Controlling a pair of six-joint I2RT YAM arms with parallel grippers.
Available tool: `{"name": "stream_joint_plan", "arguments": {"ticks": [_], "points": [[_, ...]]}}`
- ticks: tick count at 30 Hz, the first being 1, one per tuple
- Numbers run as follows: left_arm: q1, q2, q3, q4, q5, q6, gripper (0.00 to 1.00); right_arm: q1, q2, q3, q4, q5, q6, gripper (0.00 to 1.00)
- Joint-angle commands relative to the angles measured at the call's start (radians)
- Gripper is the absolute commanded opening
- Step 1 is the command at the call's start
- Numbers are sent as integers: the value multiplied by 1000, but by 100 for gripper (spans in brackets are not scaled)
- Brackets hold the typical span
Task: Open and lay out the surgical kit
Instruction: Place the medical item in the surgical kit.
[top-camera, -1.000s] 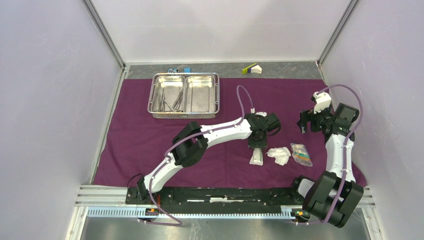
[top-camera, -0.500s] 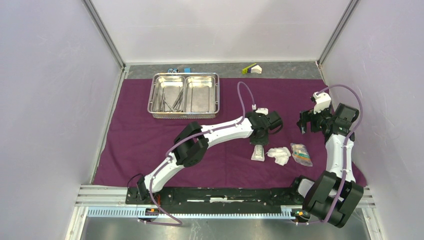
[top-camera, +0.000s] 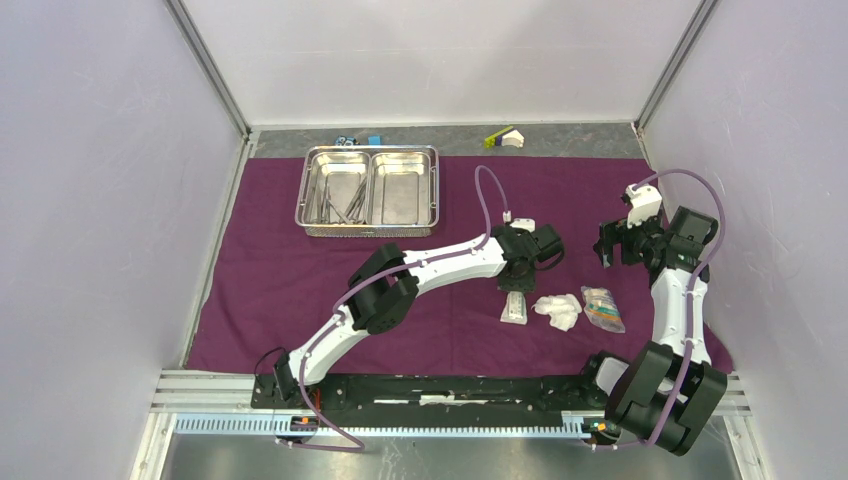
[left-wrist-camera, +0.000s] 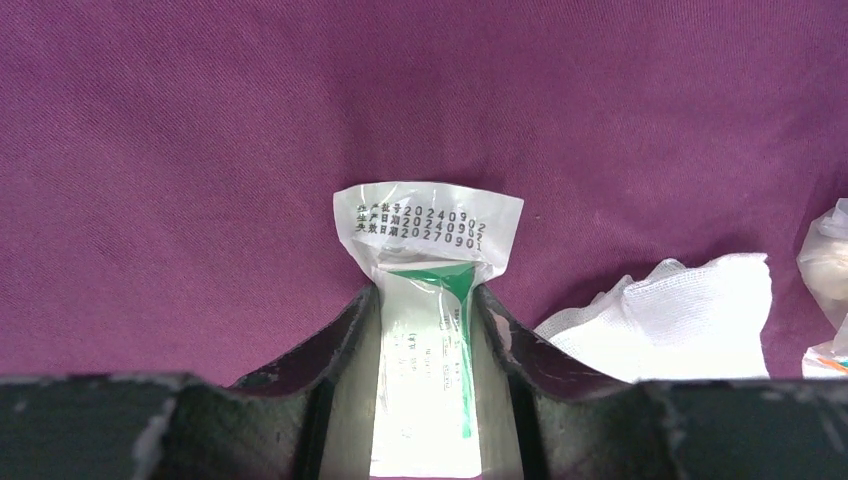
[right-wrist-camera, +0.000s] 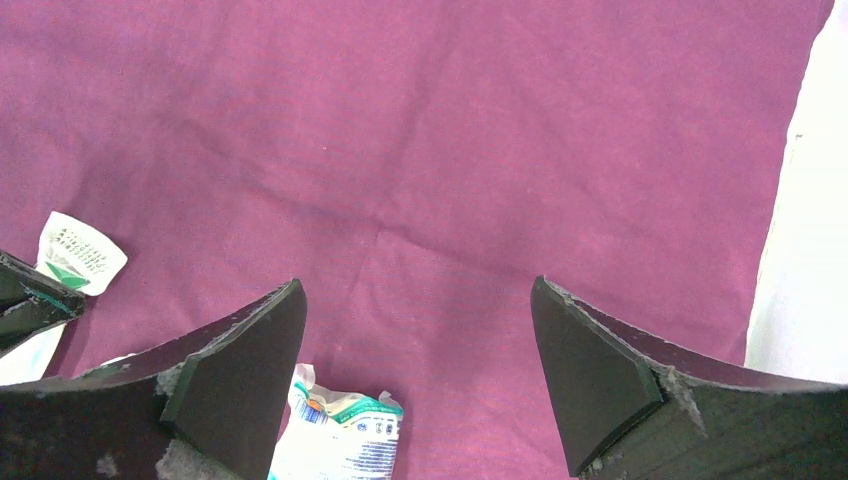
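While the dark purple cloth (top-camera: 250, 280) lies spread flat, the steel tray (top-camera: 405, 195) sits at its far left corner, instruments (top-camera: 335, 200) in the left compartment. Left gripper (left-wrist-camera: 425, 295) is clamped on the white packet (left-wrist-camera: 428, 235), just beside the gauze (top-camera: 558, 310). Right gripper (right-wrist-camera: 417, 290) stands wide apart, holding nothing.

White-and-black arms (top-camera: 455, 262), purple cables (top-camera: 478, 200)
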Motion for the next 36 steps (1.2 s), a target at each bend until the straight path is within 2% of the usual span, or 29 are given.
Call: {"name": "stream_joint_plan", "arguments": {"ticks": [1,6,18,26,30,36], "points": [[-4,6,5,20,-16,22,43,-5,-1,7,5,-20,-11,90],[-4,5,9,21,-20,28,47,-5,0,7,4,-19,-13,90],[-7,-45,-30,32,-10,31,67,-5,6,11,0,-19,-16,90],[-12,-128,-47,43,-44,76,89,-5,1,9,2,-30,-20,91],[-12,-193,-91,80,-80,138,100,-5,-16,8,5,-43,-24,92],[-12,-317,-180,183,-213,322,100,-4,-51,27,-3,-81,-32,94]]}}
